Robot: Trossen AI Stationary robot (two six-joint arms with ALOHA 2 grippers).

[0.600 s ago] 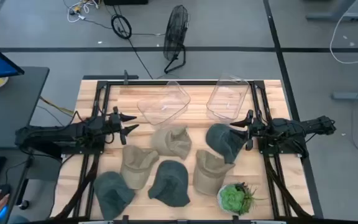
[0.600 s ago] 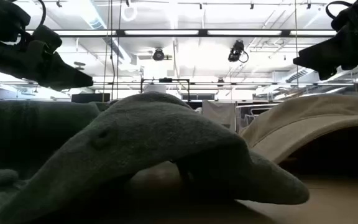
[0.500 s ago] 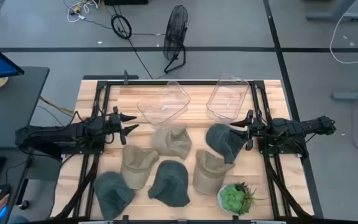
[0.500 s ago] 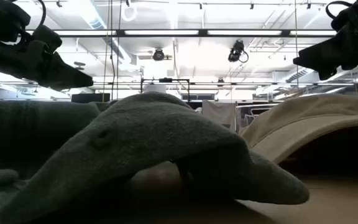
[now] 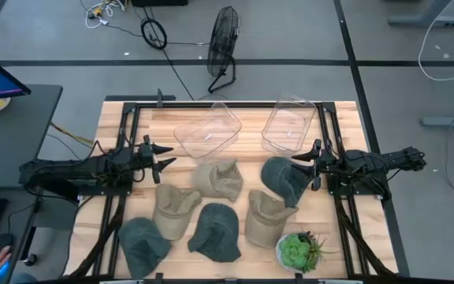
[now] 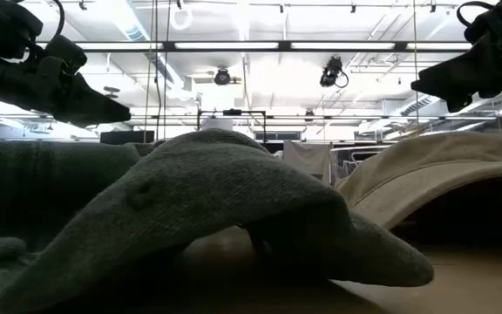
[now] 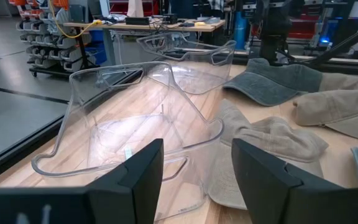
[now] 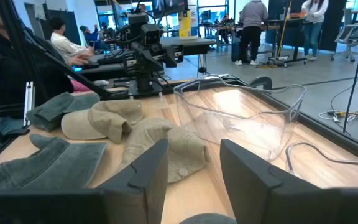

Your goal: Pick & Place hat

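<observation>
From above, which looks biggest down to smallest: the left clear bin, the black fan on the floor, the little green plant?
1. Left clear bin.
2. Black fan, though it shows edge-on on the floor below table height.
3. Green plant.

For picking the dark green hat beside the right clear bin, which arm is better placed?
Right. The right gripper, open and empty, sits at that dark green hat. The left gripper, also open, is across the table.

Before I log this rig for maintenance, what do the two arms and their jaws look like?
Both arms are black, slim and jointed, each reaching across a black frame rail. The left gripper and the right gripper each end in two dark pointed fingers. Seen close in the left wrist view, the fingers are smooth, matte black plastic with angled faces. No markings or coloured cables show on either arm.
</observation>
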